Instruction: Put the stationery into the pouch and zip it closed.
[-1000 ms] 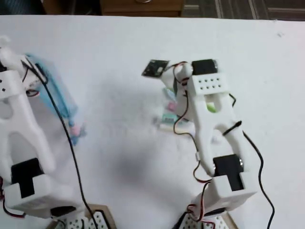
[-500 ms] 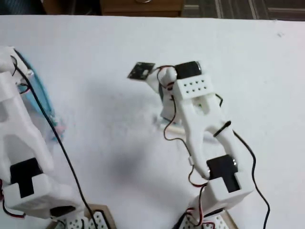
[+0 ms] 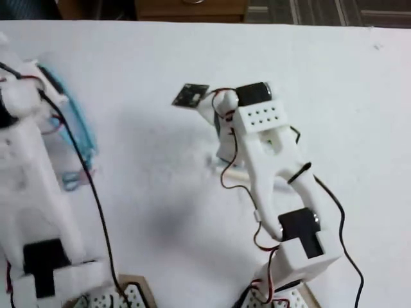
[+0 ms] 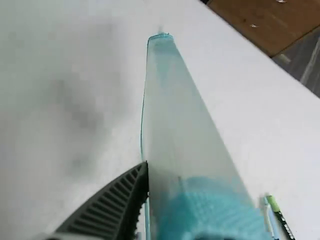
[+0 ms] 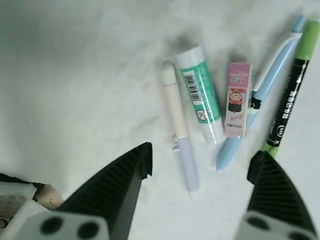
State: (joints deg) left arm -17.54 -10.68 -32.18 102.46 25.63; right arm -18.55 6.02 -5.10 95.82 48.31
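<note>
While right jaws wide over slim pens (image 5: 176, 112), left jaws tight on translucent pouch (image 4: 185, 150).

The flat white desk (image 3: 148, 58) is wide, and a brown wooden cabinet (image 3: 192, 9) stands beyond its far edge.

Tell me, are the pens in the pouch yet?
Out. The pens, glue stick and eraser lie on the table under the open right pincer; the left pincer holds the pouch.
</note>
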